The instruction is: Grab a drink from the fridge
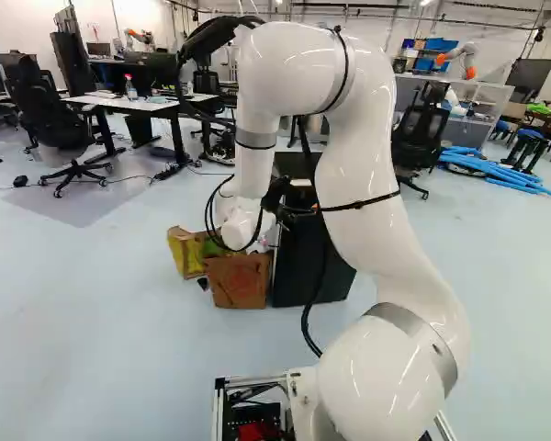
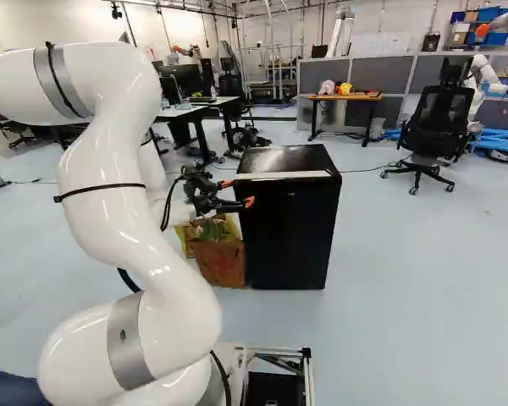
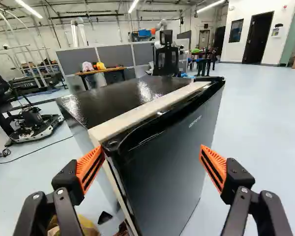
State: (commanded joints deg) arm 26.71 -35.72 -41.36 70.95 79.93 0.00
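My hand point(image 3: 151, 158) spread wide, empty. Fridge point(image 3: 123, 98) just ahead of hand, door point(image 3: 164, 167) looks closed. No drink visible, presumably inside. I judge only approach done; left: opening, reaching in, gripping, bringing out.

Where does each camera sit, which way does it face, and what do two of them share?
Left base view: on the base, behind the arm and left of it, facing ahead and slightly down towards the fridge; the arm shows right of the middle.
Right base view: behind the arm, right of it, same facing; the arm shows left of the middle.
Wrist view: on the wrist, looking along the open pincer at the fridge's top and front.
Both base views share arm and fridge.
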